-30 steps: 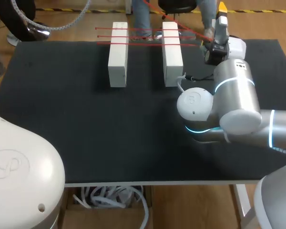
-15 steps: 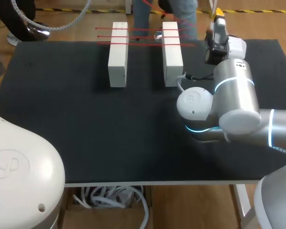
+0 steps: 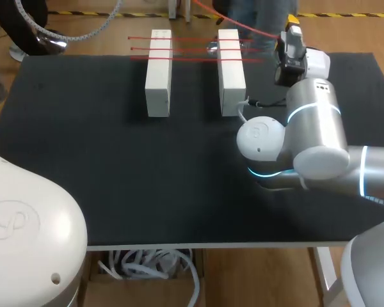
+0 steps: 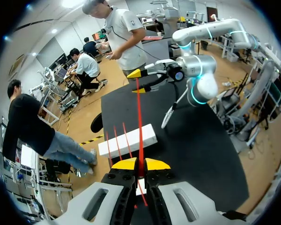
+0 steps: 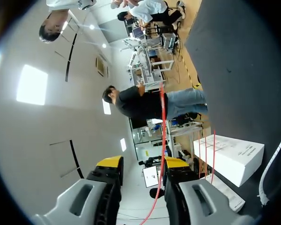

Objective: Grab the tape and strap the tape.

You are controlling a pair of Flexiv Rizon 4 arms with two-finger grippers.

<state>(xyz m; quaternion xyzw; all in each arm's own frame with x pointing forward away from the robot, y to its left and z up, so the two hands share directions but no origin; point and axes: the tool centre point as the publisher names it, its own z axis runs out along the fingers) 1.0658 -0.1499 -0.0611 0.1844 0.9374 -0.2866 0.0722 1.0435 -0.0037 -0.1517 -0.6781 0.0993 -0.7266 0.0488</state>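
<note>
My left gripper (image 4: pixel 140 165) has its two yellow tips drawn together on the tape (image 4: pixel 139 122), a thin red line pinched in the narrow slot between them. From there the tape runs straight ahead, over the near white block (image 4: pixel 129 140), to my right gripper (image 4: pixel 138 80), which hangs well ahead of the left one above the black table (image 4: pixel 196 140). On the right wrist view, the right gripper (image 5: pixel 141 163) stands with its fingers apart. The tape (image 5: pixel 163 122) lies along the inner face of one finger (image 5: pixel 175 163) and leaves a wide gap to the other, so I read that hand as unclamped, with the tape only resting against it. Beside that same finger, and lower, sits a white block (image 5: pixel 229 157) with red strands across its top. From the head camera the right gripper (image 3: pixel 289 38) is at the far edge of the table (image 3: pixel 115 173), and the tape (image 3: pixel 243 22) reaches it on a slant from beyond the far edge. My left gripper does not show in that view. Beside the right gripper, toward the middle of the table, stand two white blocks (image 3: pixel 159 73) (image 3: pixel 231 73), parallel and apart. Three red strands (image 3: pixel 192 48) cross both blocks at their far ends, bridging the gap between them.
</note>
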